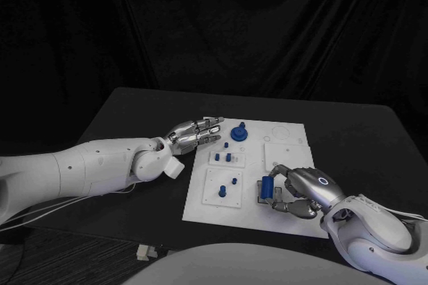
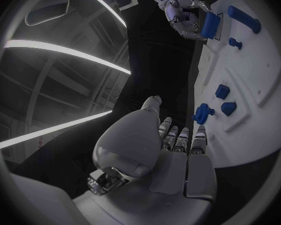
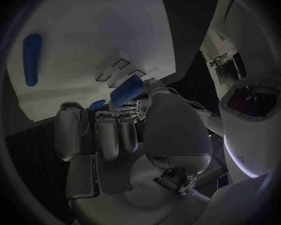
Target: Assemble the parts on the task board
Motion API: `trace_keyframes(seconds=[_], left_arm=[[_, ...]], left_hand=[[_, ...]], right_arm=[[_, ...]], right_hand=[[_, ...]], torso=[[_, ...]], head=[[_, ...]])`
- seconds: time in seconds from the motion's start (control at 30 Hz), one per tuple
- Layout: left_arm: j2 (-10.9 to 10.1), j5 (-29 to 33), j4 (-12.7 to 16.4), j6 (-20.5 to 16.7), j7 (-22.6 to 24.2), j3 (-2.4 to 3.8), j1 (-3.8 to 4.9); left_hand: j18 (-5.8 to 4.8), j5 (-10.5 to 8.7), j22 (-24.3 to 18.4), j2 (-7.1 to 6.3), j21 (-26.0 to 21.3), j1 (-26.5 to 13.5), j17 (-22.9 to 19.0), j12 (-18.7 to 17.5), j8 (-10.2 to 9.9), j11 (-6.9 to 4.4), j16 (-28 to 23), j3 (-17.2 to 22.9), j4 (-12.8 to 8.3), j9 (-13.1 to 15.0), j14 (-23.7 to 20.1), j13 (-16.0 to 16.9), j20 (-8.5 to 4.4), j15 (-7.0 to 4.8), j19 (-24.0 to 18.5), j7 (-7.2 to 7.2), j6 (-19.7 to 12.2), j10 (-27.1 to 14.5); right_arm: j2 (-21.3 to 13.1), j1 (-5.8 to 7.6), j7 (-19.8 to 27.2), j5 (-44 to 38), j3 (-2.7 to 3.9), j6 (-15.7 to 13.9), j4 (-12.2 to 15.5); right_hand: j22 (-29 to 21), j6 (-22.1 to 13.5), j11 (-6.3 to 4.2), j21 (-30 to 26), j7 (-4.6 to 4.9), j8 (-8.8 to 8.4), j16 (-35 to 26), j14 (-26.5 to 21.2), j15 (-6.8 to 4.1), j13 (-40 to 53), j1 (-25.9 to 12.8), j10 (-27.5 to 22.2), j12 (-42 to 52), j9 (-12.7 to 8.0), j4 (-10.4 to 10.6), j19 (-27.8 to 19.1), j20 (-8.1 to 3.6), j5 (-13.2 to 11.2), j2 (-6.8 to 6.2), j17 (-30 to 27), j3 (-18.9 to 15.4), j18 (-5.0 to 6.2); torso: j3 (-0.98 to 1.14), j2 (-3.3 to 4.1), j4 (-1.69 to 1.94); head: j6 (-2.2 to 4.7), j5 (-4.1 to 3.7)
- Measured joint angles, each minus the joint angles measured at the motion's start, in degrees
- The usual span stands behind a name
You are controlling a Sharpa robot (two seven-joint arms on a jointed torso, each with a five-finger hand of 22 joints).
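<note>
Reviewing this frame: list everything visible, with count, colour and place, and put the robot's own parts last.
Table: one, black, under everything.
Task board: one, white, middle of the table, with raised square plates on it.
Round knob part: one, blue, at the board's far end by the left hand's fingertips.
Small parts: several, blue, standing on the square plates along the board's left side; exact count is hard to tell.
Block part: one, blue, in the right hand, over the board's near right area.
Long part: one, blue, standing upright on the board, seen from the right wrist.
Left hand: silver, fingers extended, holds nothing, at the board's far left edge.
Right hand: silver, grips the block part.
</note>
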Motion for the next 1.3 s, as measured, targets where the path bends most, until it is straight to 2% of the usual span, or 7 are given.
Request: trace_keyframes(seconds=[0.4, 0.67, 1.03, 1.1, 1.2, 1.3], left_arm=[[0.03, 0.00, -0.12, 0.06, -0.10, 0.00, -0.09], [0.04, 0.00, -0.15, 0.08, -0.13, 0.00, -0.12], [0.05, 0.00, -0.19, 0.10, -0.16, 0.00, -0.14], [0.07, 0.00, -0.20, 0.11, -0.17, 0.00, -0.15], [0.08, 0.00, -0.21, 0.11, -0.18, 0.00, -0.15], [0.10, 0.00, -0.23, 0.12, -0.19, 0.00, -0.16]], left_hand=[[0.00, 0.00, 0.00, 0.00, 0.00, 0.00, 0.01, 0.27, 0.00, 0.20, 0.00, 0.00, 0.00, 0.00, 0.00, 0.06, 0.00, 0.00, 0.00, 0.00, 0.00, 0.20], [0.00, 0.00, 0.00, 0.00, 0.00, 0.00, -0.02, 0.27, 0.00, 0.20, 0.00, 0.00, 0.00, -0.01, 0.00, 0.05, 0.00, 0.00, 0.00, 0.00, 0.00, 0.21], [0.00, 0.00, 0.00, 0.00, 0.00, 0.00, -0.04, 0.27, 0.00, 0.20, 0.00, 0.00, 0.00, -0.01, 0.00, 0.04, 0.00, 0.00, 0.00, 0.00, 0.00, 0.21], [0.00, 0.00, 0.00, 0.00, 0.00, 0.00, -0.04, 0.27, 0.00, 0.20, 0.00, 0.00, 0.00, -0.01, 0.00, 0.04, 0.00, 0.00, 0.00, 0.00, 0.00, 0.21], [0.00, 0.00, 0.00, 0.00, 0.00, 0.00, -0.04, 0.27, 0.00, 0.20, 0.00, 0.00, 0.00, -0.01, 0.00, 0.04, 0.00, 0.00, 0.00, 0.00, 0.00, 0.21], [0.00, 0.00, 0.00, 0.00, 0.00, 0.00, -0.03, 0.27, 0.00, 0.20, 0.00, 0.00, 0.00, -0.01, 0.00, 0.04, 0.00, 0.00, 0.00, 0.00, 0.00, 0.21]], right_arm=[[0.05, 0.00, 0.19, 0.71, 0.00, 0.24, 0.10], [0.13, -0.01, 0.20, 1.08, 0.00, 1.50, 0.10], [0.40, -0.03, 0.19, 1.43, 0.07, 3.55, -0.10], [0.42, -0.03, 0.19, 1.47, 0.07, 3.80, -0.13], [0.47, -0.06, 0.19, 1.52, 0.04, 4.15, -0.14], [0.48, -0.06, 0.18, 1.57, 0.06, 4.29, -0.19]], right_hand=[[-0.01, 0.01, 0.00, 0.00, 0.01, -0.68, 0.00, 0.00, 0.00, -0.01, -0.28, 0.00, 0.00, 0.00, 0.30, 0.00, 0.00, 0.24, -0.18, 0.00, 0.31, 0.00], [-0.01, 0.01, 0.01, 0.00, 0.01, -1.67, 0.00, 0.00, 0.00, -0.01, -0.43, 0.00, 0.00, 0.00, 0.29, 0.00, 0.00, 0.22, -0.32, 0.00, 0.77, 0.00], [-0.01, 0.00, 0.01, 0.00, 0.00, -3.39, 0.00, 0.00, 0.00, -0.02, -0.43, 0.00, 0.00, -0.25, 0.29, 0.00, 0.00, -1.22, -0.33, 0.00, 1.24, 0.00], [-0.01, -0.34, 0.01, 0.00, -0.34, -4.02, 0.00, 0.00, 0.01, -0.02, -0.35, 0.00, 0.00, -0.33, 0.24, 0.00, 0.00, -1.62, -0.41, 0.00, 1.30, 0.00], [-0.01, -1.00, 0.01, -0.28, -1.01, -5.95, 0.00, 0.00, 0.01, -0.02, -0.20, 0.00, 0.00, -0.50, 0.12, 0.00, 0.00, -2.32, -0.56, 0.00, 1.56, 0.00], [-0.01, -1.39, 0.26, -0.28, -3.00, -8.27, 0.00, 0.00, 0.01, -0.02, -0.51, -0.02, 0.00, -0.50, 0.38, 0.00, 0.00, -7.86, -0.85, 0.00, 1.38, 0.00]], torso=[[-0.01, -0.02, -0.03], [-0.02, -0.01, 0.01], [-0.05, 0.00, 0.09], [-0.05, 0.00, 0.10], [-0.04, 0.01, 0.10], [-0.04, 0.01, 0.08]], head=[[0.00, 0.09], [0.00, 0.12], [0.00, 0.01], [0.00, -0.01], [0.00, -0.02], [0.00, -0.02]])
